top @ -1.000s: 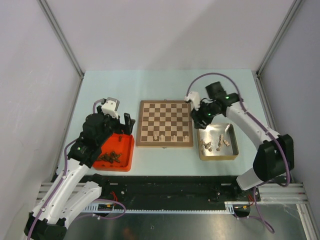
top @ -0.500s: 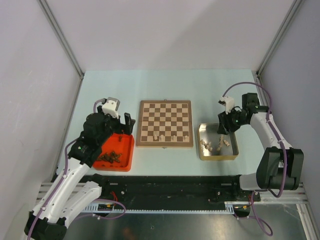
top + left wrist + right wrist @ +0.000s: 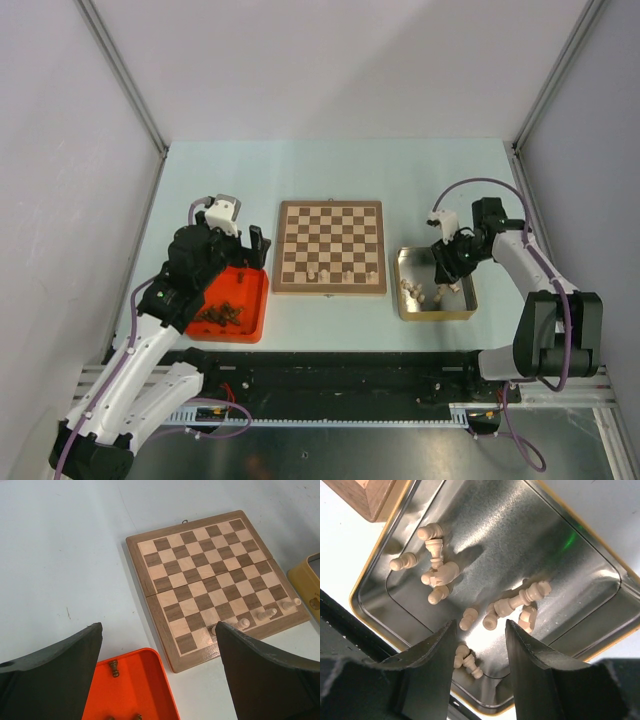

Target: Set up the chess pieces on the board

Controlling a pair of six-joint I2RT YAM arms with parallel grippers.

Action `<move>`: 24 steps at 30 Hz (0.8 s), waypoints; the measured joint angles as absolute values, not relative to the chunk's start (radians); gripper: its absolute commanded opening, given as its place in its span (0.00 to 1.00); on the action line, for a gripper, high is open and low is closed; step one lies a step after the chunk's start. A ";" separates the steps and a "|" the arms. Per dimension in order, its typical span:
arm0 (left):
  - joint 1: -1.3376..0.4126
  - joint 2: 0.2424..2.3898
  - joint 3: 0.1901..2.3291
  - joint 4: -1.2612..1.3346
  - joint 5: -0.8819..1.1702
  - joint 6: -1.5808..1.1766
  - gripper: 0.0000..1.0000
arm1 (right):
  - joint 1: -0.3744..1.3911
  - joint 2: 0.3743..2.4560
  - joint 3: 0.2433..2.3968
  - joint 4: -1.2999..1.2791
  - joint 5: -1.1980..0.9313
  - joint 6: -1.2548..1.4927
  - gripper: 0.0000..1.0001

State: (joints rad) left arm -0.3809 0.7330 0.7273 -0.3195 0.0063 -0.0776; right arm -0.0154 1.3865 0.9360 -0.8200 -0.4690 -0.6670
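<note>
Pale beige wooden chess pieces (image 3: pixel 515 601) lie jumbled in gold metal tin (image 3: pixel 570 550) just below right pincer (image 3: pixel 480 627); jaws half apart, empty. Centre one piece between tips, drop straight, avoid neighbours

2 white arms (image 3: pixel 120 375) — black joints, purple cables (image 3: pixel 478 181), matte black fingers (image 3: pixel 430 660).

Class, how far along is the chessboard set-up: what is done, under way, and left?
Done: a few pale pieces sit on the near row of the board. In hand: the right gripper hangs over the gold tin, jaws open, nothing held. Left: the tin's loose chessmen and the dark pieces in the red tray; left gripper open.
</note>
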 measured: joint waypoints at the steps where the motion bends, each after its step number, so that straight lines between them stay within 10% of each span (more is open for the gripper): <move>1: -0.381 0.733 0.727 -0.319 0.007 -0.078 1.00 | -0.010 1.391 0.934 -0.822 -0.464 -0.669 0.47; 24: -0.380 0.732 0.727 -0.321 0.007 -0.077 1.00 | 0.056 1.491 0.918 -0.811 -0.334 -0.654 0.32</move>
State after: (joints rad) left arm -0.3801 0.7322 0.7273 -0.3206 0.0067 -0.0772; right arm 0.0563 1.4914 0.9180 -0.8108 -0.3344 -0.6537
